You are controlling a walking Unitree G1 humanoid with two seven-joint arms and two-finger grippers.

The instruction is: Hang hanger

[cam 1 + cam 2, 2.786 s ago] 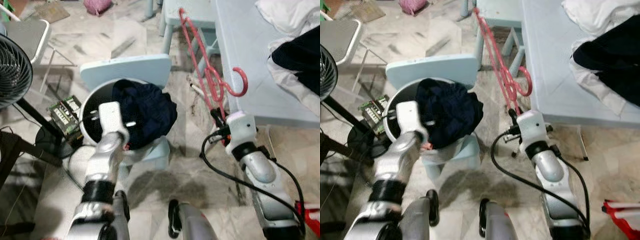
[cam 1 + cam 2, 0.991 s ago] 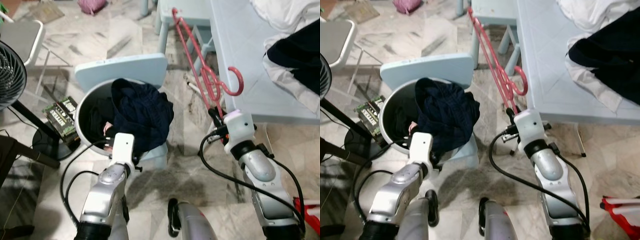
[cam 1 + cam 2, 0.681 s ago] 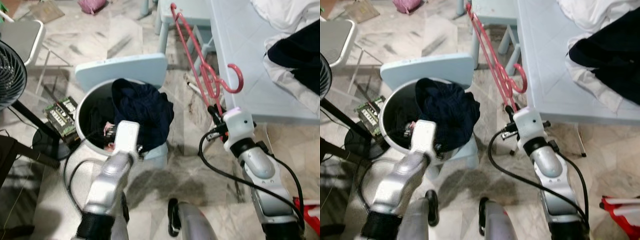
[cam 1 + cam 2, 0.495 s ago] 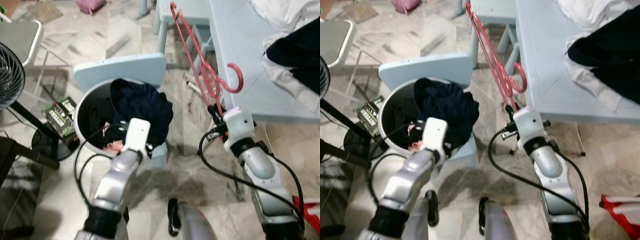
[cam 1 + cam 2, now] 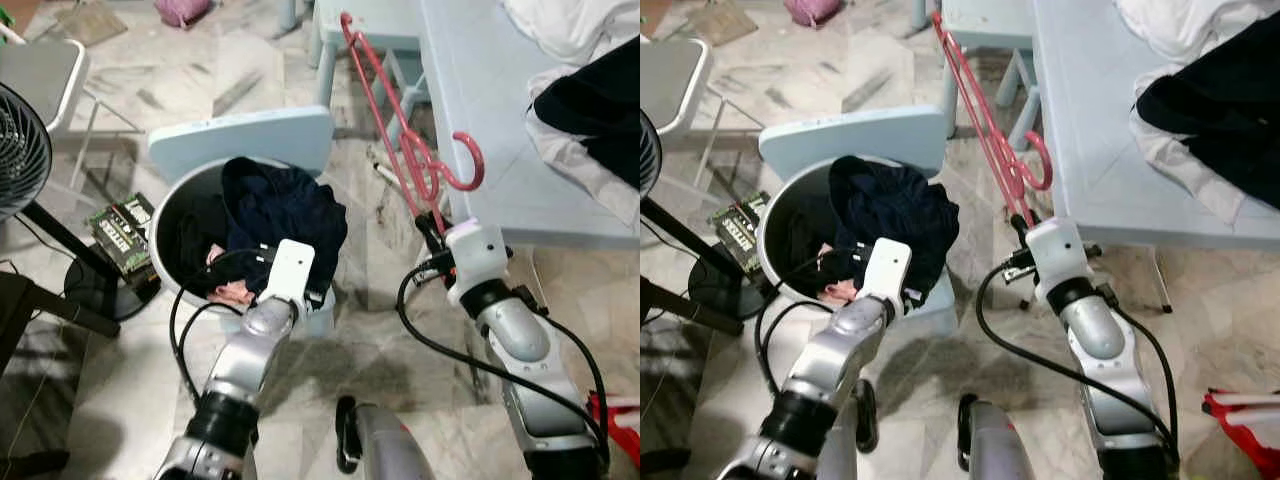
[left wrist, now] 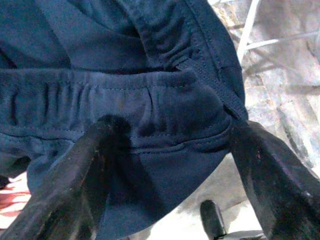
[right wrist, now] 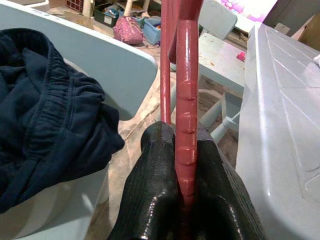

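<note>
Hanger (image 5: 400, 130): red plastic, pinched at its lower end between the two black fingers of the right gripper (image 7: 182, 200). It stands tilted, running from the gripper up toward 11 o'clock, hook (image 5: 468, 165) curling out at 1 o'clock just beside the edge of the pale blue table (image 5: 480, 110). Its position is essentially unchanged over the last few seconds; the right arm has held steady.

Change is on the left. Left gripper (image 6: 170, 165) has swung from above the left side of the basket, dipped back toward the body, and now reaches in at the rim's near edge, roughly 6 o'clock of the basket (image 5: 170, 215). Fingers spread wide, nothing held; in the wrist view they straddle the elastic waistband of the navy garment (image 5: 285, 215), one finger touching the cloth.

Judgement: the left arm is lining up to take the navy garment so it can go onto the hanger. No hanging rail visible. Hanging itself not yet started.

Around: pale blue chair back (image 5: 240, 140) at 12 o'clock of the basket, fan (image 5: 20, 150) at 9 o'clock, dark and white clothing (image 5: 590, 90) on the table.
</note>
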